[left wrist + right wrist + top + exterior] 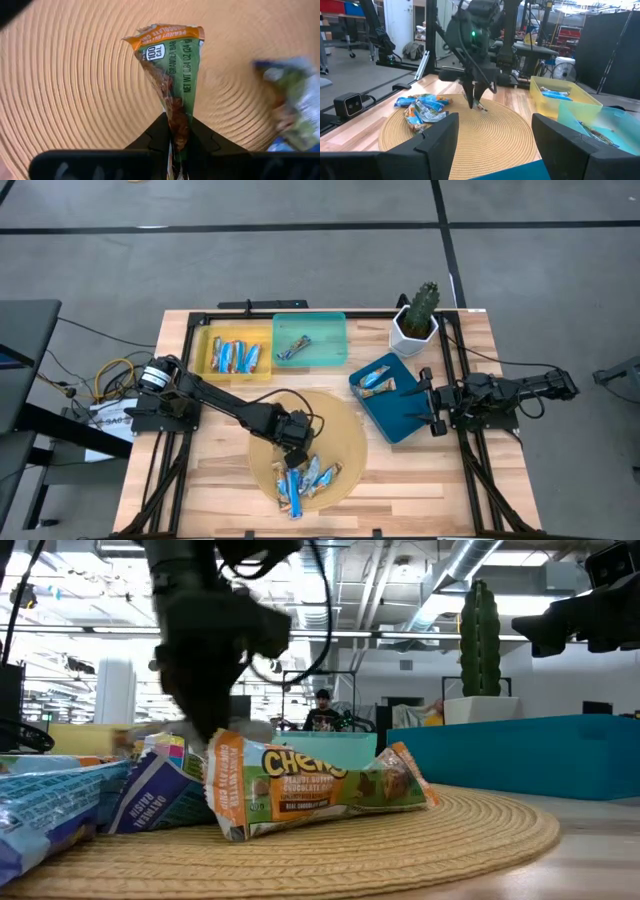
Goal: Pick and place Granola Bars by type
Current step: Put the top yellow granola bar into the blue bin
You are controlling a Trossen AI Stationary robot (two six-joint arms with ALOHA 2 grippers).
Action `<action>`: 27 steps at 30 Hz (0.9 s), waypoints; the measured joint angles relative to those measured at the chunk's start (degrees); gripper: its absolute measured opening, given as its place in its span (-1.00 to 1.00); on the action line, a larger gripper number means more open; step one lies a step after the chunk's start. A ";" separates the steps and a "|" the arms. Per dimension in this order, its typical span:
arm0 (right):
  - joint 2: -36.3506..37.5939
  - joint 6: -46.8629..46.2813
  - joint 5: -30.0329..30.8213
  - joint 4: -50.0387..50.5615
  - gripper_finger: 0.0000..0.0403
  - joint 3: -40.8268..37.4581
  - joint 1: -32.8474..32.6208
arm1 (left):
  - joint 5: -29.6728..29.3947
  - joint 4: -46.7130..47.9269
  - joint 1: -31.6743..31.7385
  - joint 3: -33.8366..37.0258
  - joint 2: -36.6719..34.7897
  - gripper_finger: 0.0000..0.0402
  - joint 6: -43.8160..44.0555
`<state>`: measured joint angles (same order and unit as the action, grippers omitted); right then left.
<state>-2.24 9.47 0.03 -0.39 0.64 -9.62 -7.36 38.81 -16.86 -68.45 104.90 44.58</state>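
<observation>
Left wrist view: left gripper fingers pinch end of green-and-orange wrapped granola bar over round woven straw mat | high view: right gripper fingers spread wide, beside dark blue tray | remaining bars piled at mat's near edge

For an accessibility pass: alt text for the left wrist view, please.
The left gripper is shut on one end of a green-and-orange granola bar, over a round woven mat. More wrapped bars lie blurred at one edge.
</observation>
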 joint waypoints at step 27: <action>0.00 -0.02 -0.01 -0.02 0.21 0.00 0.00 | -24.70 -51.28 0.85 -3.45 -0.35 -0.85 -38.63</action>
<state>-2.24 9.45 0.02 -0.40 0.64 -9.62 -32.06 -12.48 -16.01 -71.90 104.55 5.96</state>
